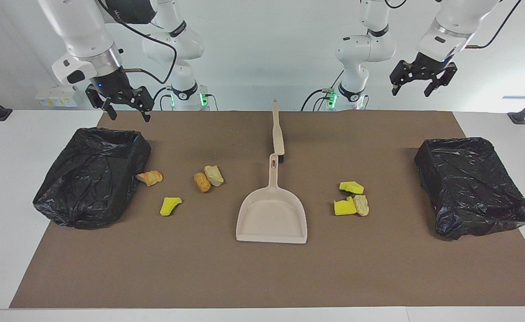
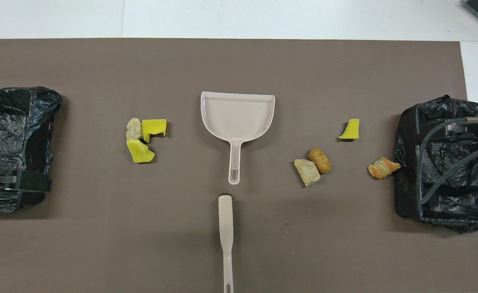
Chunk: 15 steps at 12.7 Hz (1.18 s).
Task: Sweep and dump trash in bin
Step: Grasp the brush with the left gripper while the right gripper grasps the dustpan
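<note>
Brown mat covers most of the table. Two black-bagged bins: one at the right arm's end, one at the left arm's end. Beige dustpan lies flat mid-mat, handle toward the robots; brush lies just nearer the robots than the handle tip, not touching it.

Trash, none swept yet:
- four pieces between the dustpan and the right-arm bin: orange lump touching that bin's wall, tan pair, yellow chunk
- three clustered between the dustpan and the left-arm bin (two yellow, one tan)

Right gripper is up over the mat's edge by its bin, fingers spread, empty. Left gripper is high in the air toward its own end, fingers apart, empty.

Risks, my read:
- brush and dustpan handle sit end to end, so reaching for one could knock the other
- the lump against the bin will be awkward to sweep; bristles may snag the bag
- light chunks could roll off the dustpan's open lip when it is lifted or tilted
</note>
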### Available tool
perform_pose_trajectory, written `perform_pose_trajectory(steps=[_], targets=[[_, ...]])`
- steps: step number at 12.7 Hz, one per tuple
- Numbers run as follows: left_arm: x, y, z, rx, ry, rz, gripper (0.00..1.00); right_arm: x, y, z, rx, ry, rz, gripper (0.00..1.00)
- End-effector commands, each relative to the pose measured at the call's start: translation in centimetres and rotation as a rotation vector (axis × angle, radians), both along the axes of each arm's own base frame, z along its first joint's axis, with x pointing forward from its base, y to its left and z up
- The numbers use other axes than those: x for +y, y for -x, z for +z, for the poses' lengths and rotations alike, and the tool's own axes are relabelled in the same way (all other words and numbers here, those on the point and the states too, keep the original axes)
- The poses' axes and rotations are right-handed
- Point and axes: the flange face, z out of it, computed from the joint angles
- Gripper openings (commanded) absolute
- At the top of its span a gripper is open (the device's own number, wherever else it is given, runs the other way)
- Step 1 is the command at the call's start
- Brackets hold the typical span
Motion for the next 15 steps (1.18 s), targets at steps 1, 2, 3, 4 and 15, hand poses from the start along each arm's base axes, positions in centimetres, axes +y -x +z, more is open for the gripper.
perform_pose_trajectory(steps=[1,2,3,4,15], targets=[[-3.8,2.7,-1.7,0.02,0.004,0.016,1.0,0.8,0.1,-0.4,-0.029,-0.015,0.029,1.0],[-5.3,3.5,-2.3,0.003,0.004,0.015,1.0,0.8,0.1,-0.9,-0.023,-0.015,0.032,1.0],[-7.2,4.3,-3.6,-0.011,0.004,0.029,1.0,1.0,-0.1,-0.9,-0.04,-0.015,0.036,1.0],[-10.0,5.2,-5.2,-0.016,0.004,0.037,1.0,1.3,-0.5,-1.1,-0.055,-0.018,0.044,1.0],[-31.9,19.5,-25.7,-0.018,-0.004,0.071,1.0,9.6,-3.2,-6.7,0.015,-0.023,0.163,1.0]])
